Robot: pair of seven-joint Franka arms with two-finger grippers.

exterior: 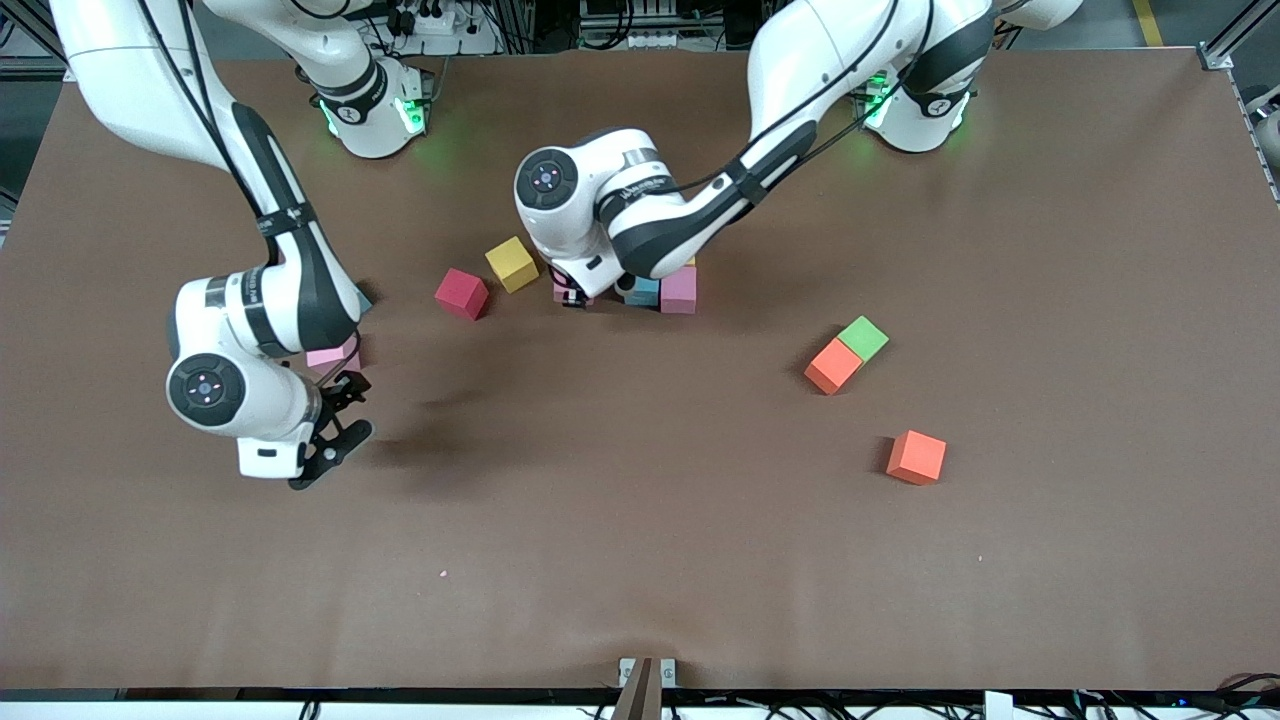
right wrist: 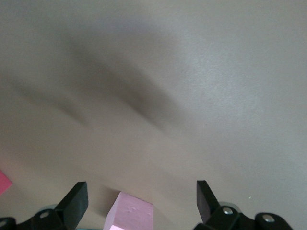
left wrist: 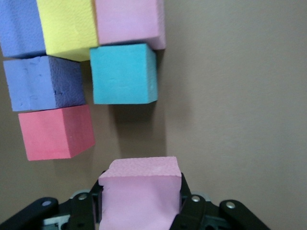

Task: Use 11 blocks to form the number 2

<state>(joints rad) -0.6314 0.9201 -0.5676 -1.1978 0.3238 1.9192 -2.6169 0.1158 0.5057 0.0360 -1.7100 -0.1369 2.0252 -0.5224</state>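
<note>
**Block layout and gripper condition**

An orange block [exterior: 916, 457] lies nearest the front camera, toward the left arm's end of the table [exterior: 640, 580]. Farther from the camera, a second orange block [exterior: 832, 366] touches a green cube [exterior: 863, 338] along a whole face.

The left gripper [left wrist: 140, 211] is raised over the middle of the table, beside a partly built cluster. Its fingers are clamped on a pink block [left wrist: 139, 196]. In the left wrist view the cluster consists of a sky-blue block [left wrist: 123, 73], a red block [left wrist: 55, 132], two purple blocks [left wrist: 44, 82], a yellow block [left wrist: 67, 26] and another pink block [left wrist: 128, 21]. The sky-blue, purple, yellow and pink blocks sit close together; whether the yellow block rests on others or on the table cannot be determined. In the front view the arm covers most of this cluster, so the number 2 is not readable as a digit.

A mustard-yellow block [exterior: 512, 264] and a second red block [exterior: 462, 294] lie just beside the cluster, toward the right arm's end.

The right gripper [exterior: 335, 425] waits above the table at the right arm's end, fingers spread wide and holding nothing. A third pink block [right wrist: 129, 216] lies on the table under it.
</note>
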